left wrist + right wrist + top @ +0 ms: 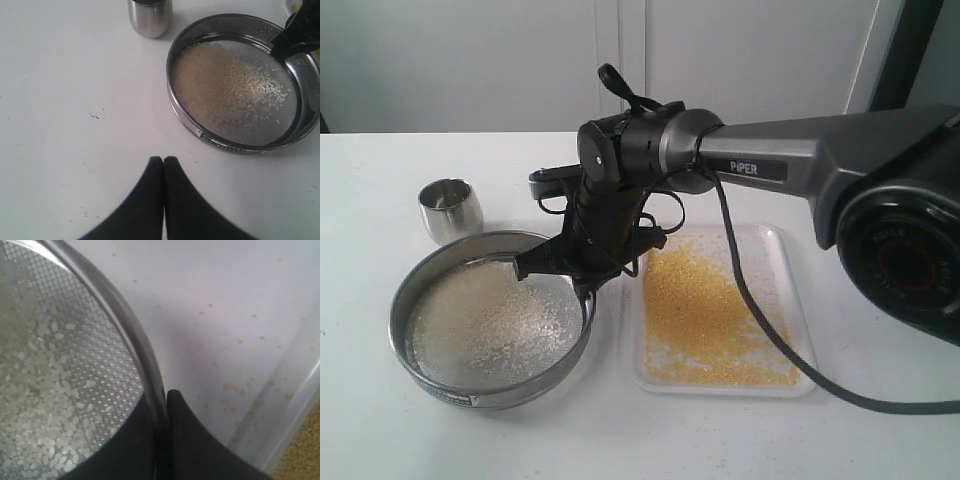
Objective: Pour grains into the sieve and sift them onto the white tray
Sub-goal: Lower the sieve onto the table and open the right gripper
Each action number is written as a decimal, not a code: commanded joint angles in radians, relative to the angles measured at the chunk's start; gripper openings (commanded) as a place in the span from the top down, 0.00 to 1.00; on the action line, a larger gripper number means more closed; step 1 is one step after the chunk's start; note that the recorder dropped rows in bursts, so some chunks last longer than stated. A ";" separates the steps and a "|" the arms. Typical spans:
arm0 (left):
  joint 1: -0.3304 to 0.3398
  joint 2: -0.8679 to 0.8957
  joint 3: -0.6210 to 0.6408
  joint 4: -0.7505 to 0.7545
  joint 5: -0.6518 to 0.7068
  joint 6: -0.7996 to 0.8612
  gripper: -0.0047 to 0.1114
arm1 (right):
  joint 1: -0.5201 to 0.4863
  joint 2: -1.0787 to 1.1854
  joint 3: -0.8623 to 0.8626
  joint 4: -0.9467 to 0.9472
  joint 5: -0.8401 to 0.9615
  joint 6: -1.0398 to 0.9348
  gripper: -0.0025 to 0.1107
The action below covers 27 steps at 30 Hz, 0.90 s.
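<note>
The sieve (420, 285), a wide steel ring with a mesh bottom, is on the table just left of the white tray (720, 388). Pale whitish grains (485, 320) lie on its mesh. Tiny yellow grains (705, 310) cover the tray. My right gripper (528, 268) is shut on the sieve's far right rim (125, 320), one finger inside and one outside (162, 395). My left gripper (163, 160) is shut and empty above bare table, a short way in front of the sieve (240, 142). The left arm does not show in the exterior view.
A small steel cup (451, 208) stands upright behind the sieve at the left, also in the left wrist view (149, 17). The right arm (770, 160) and its cable (760, 320) cross above the tray. A few yellow grains (230, 387) lie scattered beside the tray.
</note>
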 commanded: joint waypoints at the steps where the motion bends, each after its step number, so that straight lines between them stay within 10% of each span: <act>1: 0.004 -0.009 0.005 -0.009 0.006 0.001 0.96 | -0.001 -0.001 -0.013 0.012 -0.009 0.011 0.98; 13: 0.004 -0.009 0.005 -0.009 0.006 0.001 0.96 | -0.001 0.006 -0.013 0.016 -0.005 0.022 0.97; 27: 0.004 -0.009 0.005 -0.009 0.006 0.001 0.96 | -0.001 0.009 -0.013 0.020 -0.005 0.039 0.66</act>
